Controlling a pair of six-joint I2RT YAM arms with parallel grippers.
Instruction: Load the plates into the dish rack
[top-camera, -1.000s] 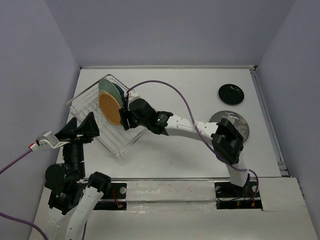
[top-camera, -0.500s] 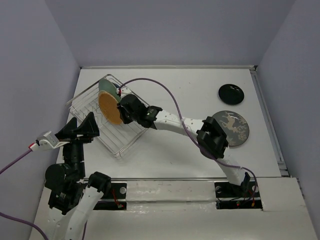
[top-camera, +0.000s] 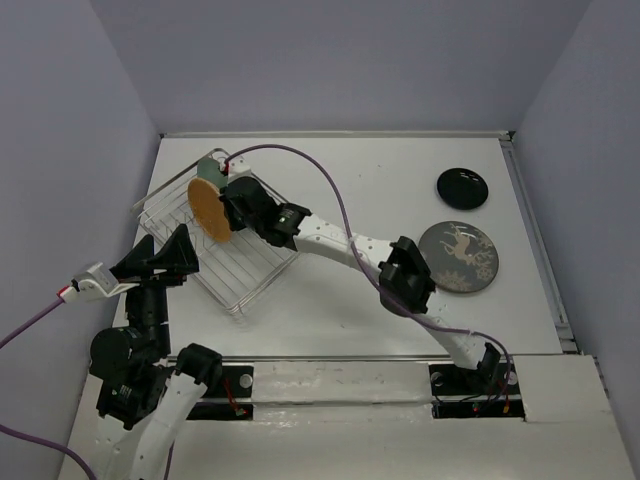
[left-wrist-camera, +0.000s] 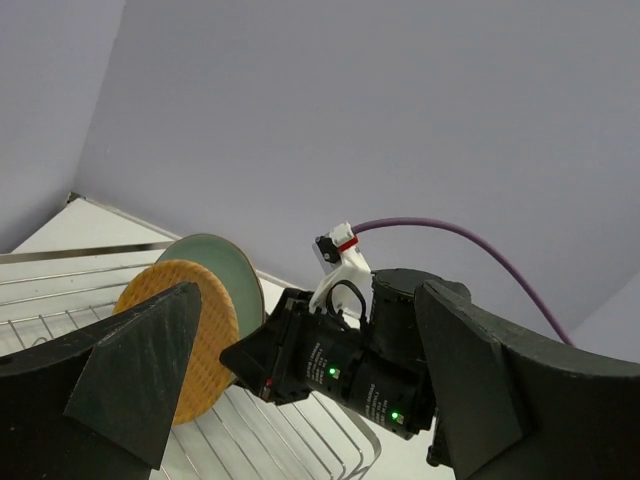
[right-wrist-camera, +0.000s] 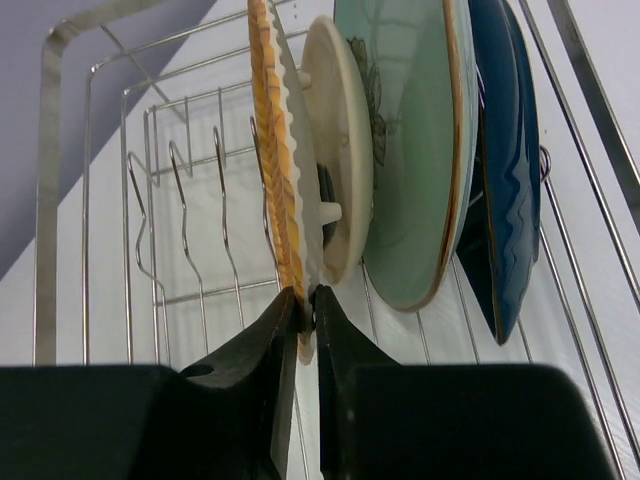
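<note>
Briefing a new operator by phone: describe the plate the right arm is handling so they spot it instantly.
Find the wire dish rack at the far left of the table, where plates stand on edge. The orange plate ends the row, beside the small cream plate. It alone has a wavy orange rim, pinched by the right pincer.

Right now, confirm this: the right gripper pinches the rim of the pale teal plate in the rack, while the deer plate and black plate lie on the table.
Wrong plate. The right gripper pinches the rim of the orange plate, as the right wrist view shows; the pale teal plate stands beyond the cream plate, untouched. The rest holds.
</note>
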